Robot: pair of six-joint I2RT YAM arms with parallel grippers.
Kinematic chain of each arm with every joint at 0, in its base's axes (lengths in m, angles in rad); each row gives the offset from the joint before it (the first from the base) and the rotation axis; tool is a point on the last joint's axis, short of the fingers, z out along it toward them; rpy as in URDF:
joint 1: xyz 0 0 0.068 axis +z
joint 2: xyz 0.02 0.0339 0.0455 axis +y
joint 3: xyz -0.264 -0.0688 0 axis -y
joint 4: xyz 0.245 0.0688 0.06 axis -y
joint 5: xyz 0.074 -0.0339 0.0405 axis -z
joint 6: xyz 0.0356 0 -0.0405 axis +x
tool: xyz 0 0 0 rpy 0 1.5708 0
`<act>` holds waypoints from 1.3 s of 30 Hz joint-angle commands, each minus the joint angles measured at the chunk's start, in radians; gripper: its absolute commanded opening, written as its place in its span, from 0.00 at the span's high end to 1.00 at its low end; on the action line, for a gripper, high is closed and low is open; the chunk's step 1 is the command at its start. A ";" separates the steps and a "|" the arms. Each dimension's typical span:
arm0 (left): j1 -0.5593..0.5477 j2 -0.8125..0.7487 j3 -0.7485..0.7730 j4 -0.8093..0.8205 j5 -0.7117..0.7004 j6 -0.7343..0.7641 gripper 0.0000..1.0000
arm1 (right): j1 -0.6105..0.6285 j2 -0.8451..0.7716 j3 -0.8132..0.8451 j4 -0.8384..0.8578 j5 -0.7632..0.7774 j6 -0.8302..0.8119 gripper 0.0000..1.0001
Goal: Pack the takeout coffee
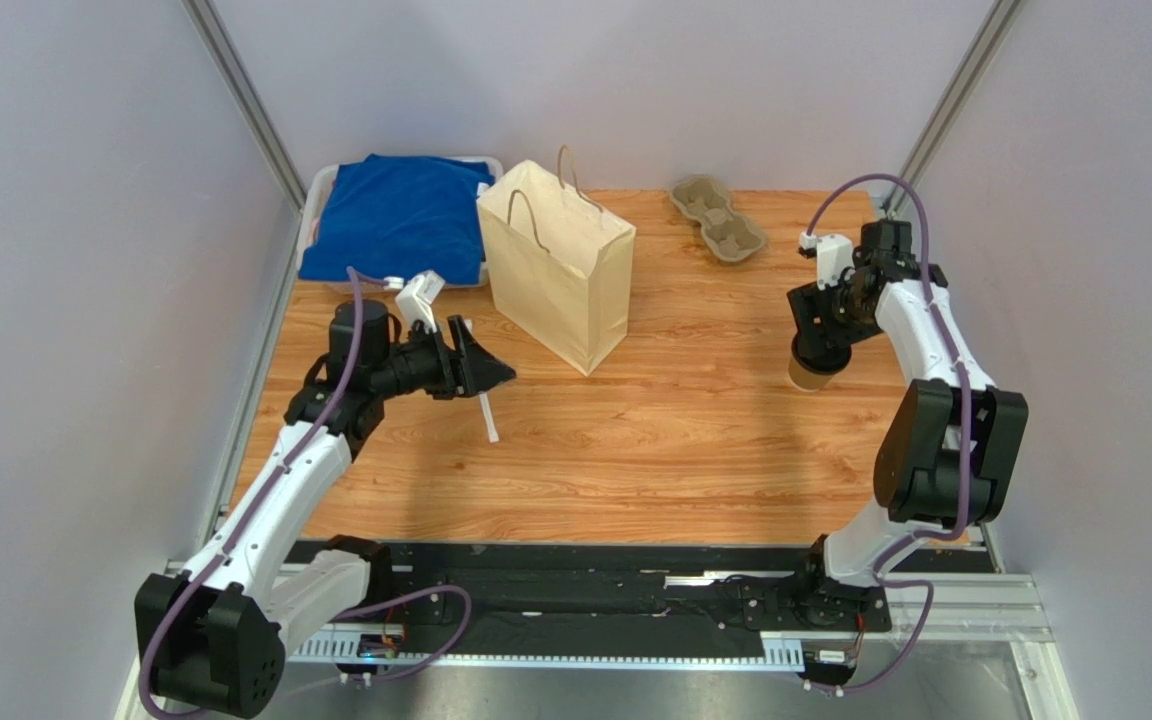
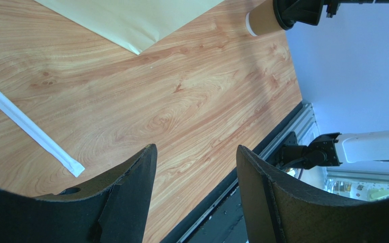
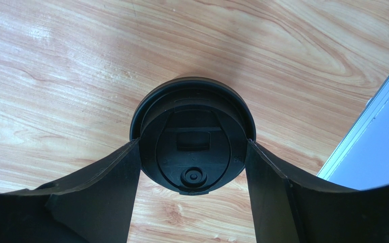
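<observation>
The takeout coffee [image 1: 808,374] is a small brown paper cup with a black lid [image 3: 194,126], standing on the right side of the table. My right gripper [image 1: 817,348] comes down on it from above, and both fingers are opening over the lid [image 3: 193,144]. The left wrist view shows the cup [image 2: 261,19] far off, with the right gripper over its top. My left gripper [image 1: 497,368] hovers open over the left of the table with nothing between its fingers [image 2: 196,149]. The paper bag [image 1: 560,263] stands upright behind it.
A thin white straw [image 1: 489,417] lies on the wood beside the left gripper [image 2: 29,129]. A grey-brown pulp cup tray [image 1: 717,218] sits at the back right. A blue cloth [image 1: 394,218] fills a white bin at the back left.
</observation>
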 commanded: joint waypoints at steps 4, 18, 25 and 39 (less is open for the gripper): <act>0.013 0.002 0.048 0.028 0.006 0.012 0.32 | -0.014 0.017 0.047 0.003 -0.049 -0.011 0.19; 0.013 0.010 0.048 0.036 0.009 0.011 0.32 | -0.014 -0.024 0.092 -0.035 -0.061 0.000 0.11; 0.016 0.010 0.047 0.040 0.011 0.012 0.32 | -0.012 -0.014 0.193 -0.041 -0.103 0.012 0.11; 0.039 0.019 0.094 0.023 0.014 0.070 0.32 | 0.074 0.619 1.043 0.034 -0.141 0.359 0.18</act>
